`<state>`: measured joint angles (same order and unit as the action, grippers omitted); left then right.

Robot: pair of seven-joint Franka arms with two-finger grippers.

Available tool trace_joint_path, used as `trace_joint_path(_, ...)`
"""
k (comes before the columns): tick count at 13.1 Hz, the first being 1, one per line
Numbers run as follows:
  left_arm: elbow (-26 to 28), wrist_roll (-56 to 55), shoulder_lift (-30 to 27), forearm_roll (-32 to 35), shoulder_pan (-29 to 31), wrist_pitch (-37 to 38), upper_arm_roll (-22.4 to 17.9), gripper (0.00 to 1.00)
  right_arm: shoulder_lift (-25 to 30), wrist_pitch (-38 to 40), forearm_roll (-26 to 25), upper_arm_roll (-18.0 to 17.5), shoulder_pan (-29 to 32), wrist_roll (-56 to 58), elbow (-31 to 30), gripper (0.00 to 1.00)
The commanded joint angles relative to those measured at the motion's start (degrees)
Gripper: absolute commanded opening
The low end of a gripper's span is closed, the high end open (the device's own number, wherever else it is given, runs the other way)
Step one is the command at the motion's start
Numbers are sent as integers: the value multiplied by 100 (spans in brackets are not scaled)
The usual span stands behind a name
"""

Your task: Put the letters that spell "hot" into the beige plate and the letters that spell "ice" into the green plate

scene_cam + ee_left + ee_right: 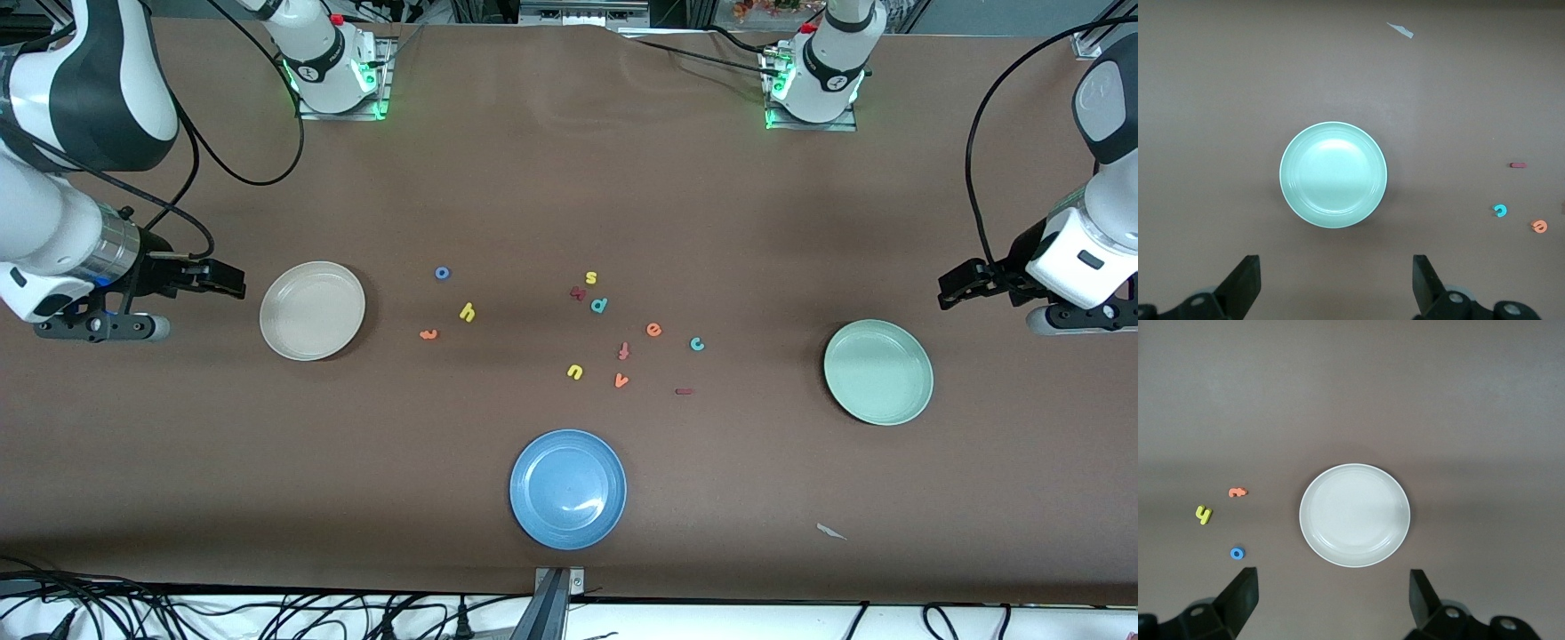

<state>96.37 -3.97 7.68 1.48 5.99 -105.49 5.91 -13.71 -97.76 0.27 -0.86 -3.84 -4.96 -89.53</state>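
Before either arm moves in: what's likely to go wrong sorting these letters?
1. Lookalikes: the yellow foam u lies among the letters and could be mistaken for the yellow foam h.
2. Crowding: the reddish f-like letter sits close to the orange foam e, so open fingers might nudge or pick up both.
3. The dark red bar-like i is thin, flat and dark on the brown table, so probably easy to miss or slip.

The beige plate (312, 310) is lying empty at middle left of the front view, the green plate (878, 372) empty at right. Yellow h (468, 312), blue o (442, 273), orange t (428, 334), orange e (653, 330), teal c (697, 343) and dark red i (683, 391) are lying flat between them.
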Motion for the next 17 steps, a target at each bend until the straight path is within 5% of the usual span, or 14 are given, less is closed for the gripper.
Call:
trace_joint_path(1,40,37,57,20,-28,-112,15,100,140,-6,-80,-19,-12,-111,-144,100)
trace_joint_path(11,83,-1640,751,-95,-115,-867,946,100,149,3,-80,-11,-12,-120,-170,100)
trace_joint_path(17,145,-2678,1270,-78,-791,-1421,938,100,79,-85,-80,-11,-231,-600,-162,100)
